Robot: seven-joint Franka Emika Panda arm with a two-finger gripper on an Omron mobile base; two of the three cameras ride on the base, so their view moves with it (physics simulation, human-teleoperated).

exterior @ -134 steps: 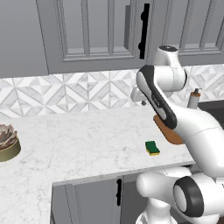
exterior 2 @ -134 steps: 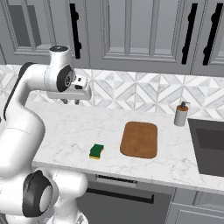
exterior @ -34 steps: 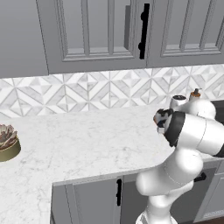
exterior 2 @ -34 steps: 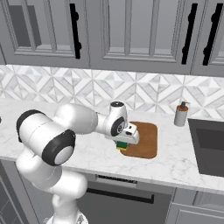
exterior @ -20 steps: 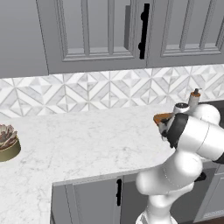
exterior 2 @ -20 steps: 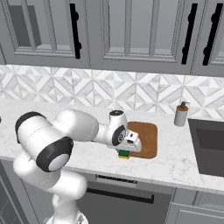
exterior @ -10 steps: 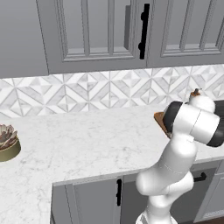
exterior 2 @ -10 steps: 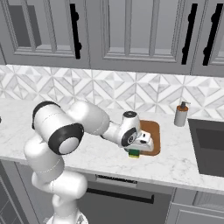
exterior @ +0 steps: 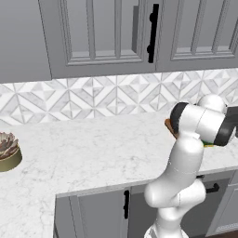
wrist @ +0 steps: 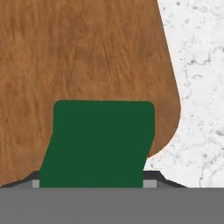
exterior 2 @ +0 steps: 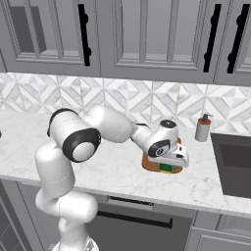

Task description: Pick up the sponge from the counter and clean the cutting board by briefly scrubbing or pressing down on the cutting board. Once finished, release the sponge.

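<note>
**I carry the sponge onto the board, low and already scrubbing.**

Since half a second ago my jaws (exterior 2: 169, 165), clamped on the sponge (wrist: 97, 142), have slid further along the board (wrist: 78, 57) and dropped nearer the wood; a few seconds back the sponge lay alone on the desk (exterior 2: 117, 171), left of the board. The pick-up is done, I judge, and pressing down is under way. In the hand view the sponge sits on the board's near corner, the rounded edge just beside it and white desk beyond. Most of the board lies open ahead for strokes. In the right base view a soap bottle (exterior 2: 202, 128) stands well apart near the sink (exterior 2: 234, 166), out of my way.
</note>
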